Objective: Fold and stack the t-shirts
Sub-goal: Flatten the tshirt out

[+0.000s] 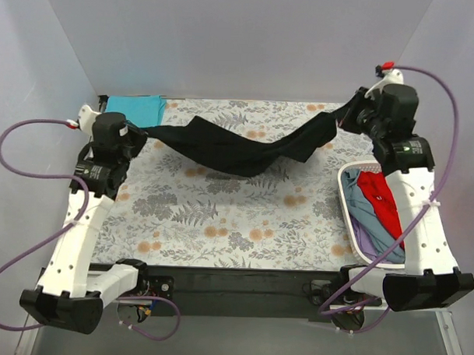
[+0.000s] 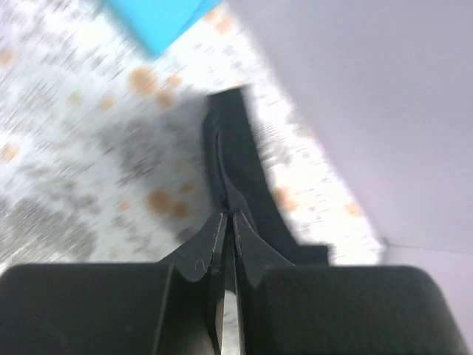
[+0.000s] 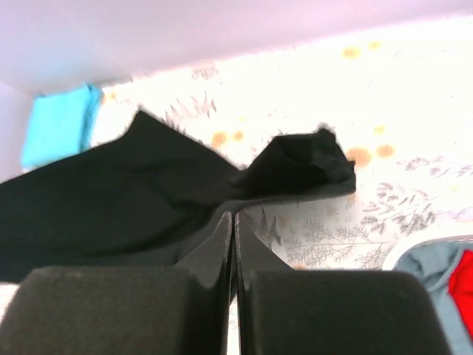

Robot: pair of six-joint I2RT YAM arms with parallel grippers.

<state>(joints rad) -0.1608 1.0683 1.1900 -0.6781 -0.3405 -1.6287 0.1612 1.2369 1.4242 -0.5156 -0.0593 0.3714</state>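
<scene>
Closest to me, the two arms rise from the counter's near edge, the left arm at 7 o'clock and the right arm at 5. Beside the right arm, at about 4 o'clock, sits the basket, with a red shirt lying over a blue shirt inside it. The middle of the counter shows its floral cover. Further back, the black shirt is strung between the arms and sags in the middle; whether it touches the counter I cannot tell. The left end effector, at 10 o'clock, is clenched on the shirt's left end, its fingers pinching a thin fold. The right end effector, at 2 o'clock, is clamped on the other end. In the far corner, at 11 o'clock, a teal shirt lies flat as a neat rectangle, just behind the left end effector.
</scene>
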